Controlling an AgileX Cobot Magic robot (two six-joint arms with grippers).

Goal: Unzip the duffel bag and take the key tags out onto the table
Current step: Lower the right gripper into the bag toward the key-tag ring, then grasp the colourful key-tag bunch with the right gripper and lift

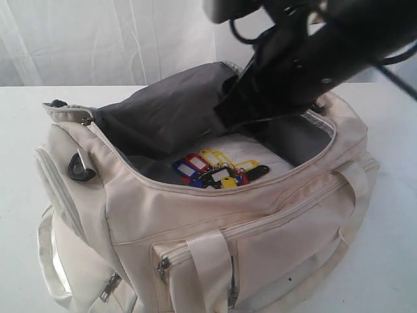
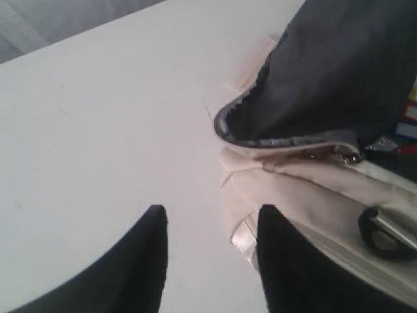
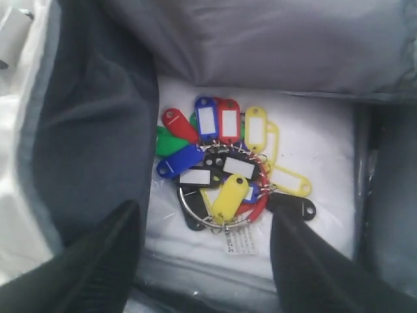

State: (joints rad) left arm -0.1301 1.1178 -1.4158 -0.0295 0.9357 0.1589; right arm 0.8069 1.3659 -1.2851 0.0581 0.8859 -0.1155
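The right pincer [image 3: 203, 212] hangs inside the unzipped duffel bag [image 1: 195, 222], jaws spread wide and empty. Directly below the gap between them lie the key tags [image 3: 221, 169], bunched on their metal ring on the bag's pale floor. The yellow and black tags and the ring itself sit nearest the fingertips; the red, blue and green ones fan out farther ahead.

The step in hand looks like the pick. It is best done by going straight down and closing across the ring where the tags pile thickest, not on one loose tag that could slip free. The dark lining [image 3: 98, 130] droops close beside one finger, so the jaws should stay clear of that fold or they may pinch cloth along with the tags. Lift straight up through the opening.

The left pincer [image 2: 212, 218], jaws apart and holding nothing, is moving outside the bag's end over the desk [image 2: 98, 130].
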